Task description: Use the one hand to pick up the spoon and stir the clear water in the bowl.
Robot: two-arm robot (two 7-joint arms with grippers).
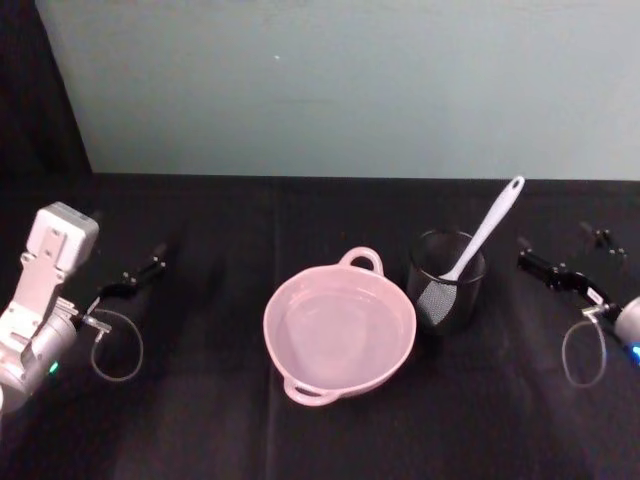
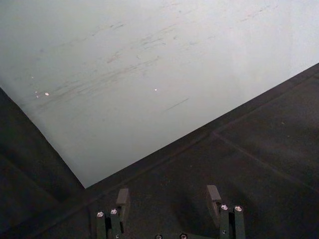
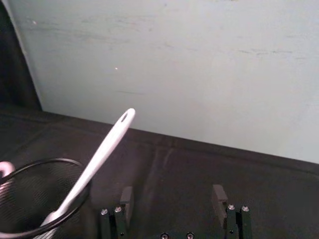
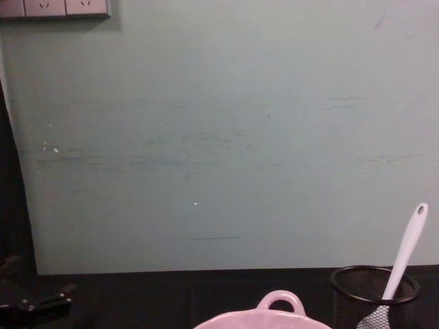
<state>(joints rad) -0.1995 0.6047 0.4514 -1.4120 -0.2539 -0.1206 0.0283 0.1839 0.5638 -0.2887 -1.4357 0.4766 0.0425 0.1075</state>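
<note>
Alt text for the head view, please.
A pink bowl of clear water sits mid-table on black cloth, with a white spoon standing in a black mesh cup to its right. The left pincer and right pincer, both open, rest at opposite edges.

Glossy pink bowl [image 1: 339,335], smooth white plastic spoon [image 1: 487,227], black wire-mesh cup [image 1: 446,279], matt black cloth tabletop [image 1: 210,420].

Black two-fingered left pincer [image 2: 169,199] and right pincer [image 3: 173,198] carry silver screws; a white block-shaped part [image 1: 55,255] tops the silver-grey left wrist, with looped grey cables.
</note>
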